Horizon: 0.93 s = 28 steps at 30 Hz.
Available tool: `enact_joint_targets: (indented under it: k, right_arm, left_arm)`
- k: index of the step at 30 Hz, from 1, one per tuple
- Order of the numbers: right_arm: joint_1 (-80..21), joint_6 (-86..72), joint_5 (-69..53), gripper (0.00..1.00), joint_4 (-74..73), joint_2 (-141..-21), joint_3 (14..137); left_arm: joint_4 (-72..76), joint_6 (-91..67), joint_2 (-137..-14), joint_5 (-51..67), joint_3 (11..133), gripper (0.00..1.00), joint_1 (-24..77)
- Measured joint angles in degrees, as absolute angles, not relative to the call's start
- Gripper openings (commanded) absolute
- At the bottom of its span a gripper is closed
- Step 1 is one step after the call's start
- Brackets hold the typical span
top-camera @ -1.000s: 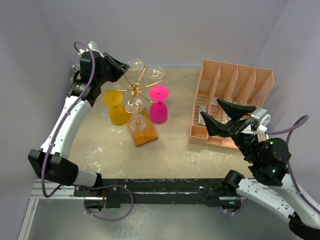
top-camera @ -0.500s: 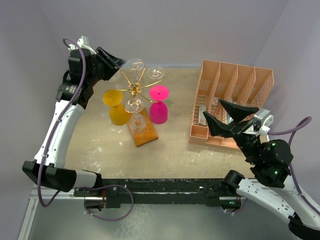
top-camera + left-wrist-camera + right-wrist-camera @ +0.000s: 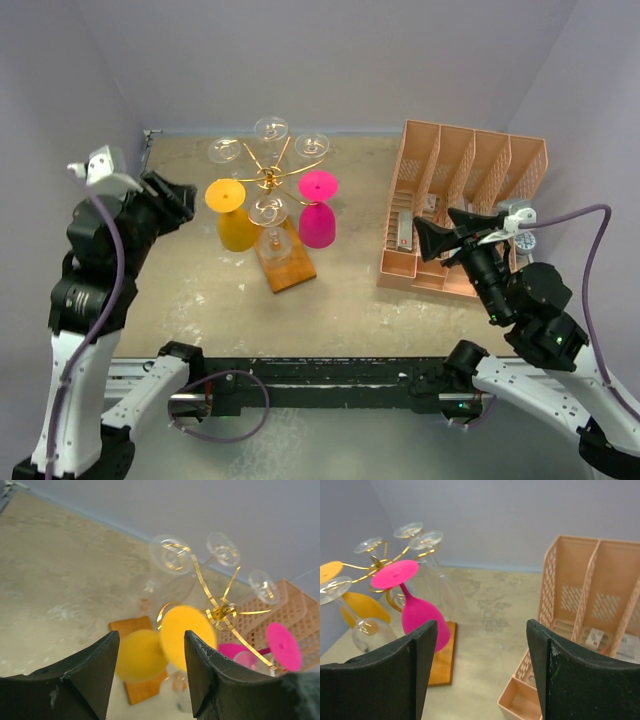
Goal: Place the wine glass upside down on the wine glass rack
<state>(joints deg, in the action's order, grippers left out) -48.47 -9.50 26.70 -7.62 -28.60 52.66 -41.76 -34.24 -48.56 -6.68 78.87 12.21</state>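
The gold wire wine glass rack (image 3: pixel 268 178) stands on its wooden base (image 3: pixel 287 268) at the table's middle back. A clear wine glass (image 3: pixel 225 151) hangs upside down from its back-left arm, its foot (image 3: pixel 170 555) caught in a curl. My left gripper (image 3: pixel 183 200) is open and empty, well left of the rack; in its wrist view (image 3: pixel 151 637) a yellow glass (image 3: pixel 187 637) shows between the fingers. My right gripper (image 3: pixel 433 220) hovers open and empty by the organizer, and its wrist view (image 3: pixel 482 630) looks at bare table between the rack and the organizer.
Yellow (image 3: pixel 232 215), pink (image 3: pixel 318 210) and other clear glasses (image 3: pixel 271 129) hang on the rack too. A salmon-pink slotted organizer (image 3: pixel 470 175) holding small items fills the right side. Purple walls close in behind and on both sides.
My left gripper opened, let go of the clear glass on the rack's back-left arm and drew back to the near left. My right gripper swung slightly down and right, still open.
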Motion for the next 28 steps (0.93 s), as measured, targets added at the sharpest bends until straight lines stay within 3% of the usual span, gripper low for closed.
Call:
enact_joint_targets:
  k: [9,28]
  right_arm:
    - [-48.5,-16.4,36.4,0.77,-17.2,-27.7,53.7]
    - [-48.5,-20.2,43.2,0.80,-24.1,-19.8,56.7]
  left_arm:
    - [-47.4,-30.6,-31.1,-17.5,67.7,0.60,12.1]
    - [-50.2,-26.6,-22.9,-22.9,70.4,0.64,12.1]
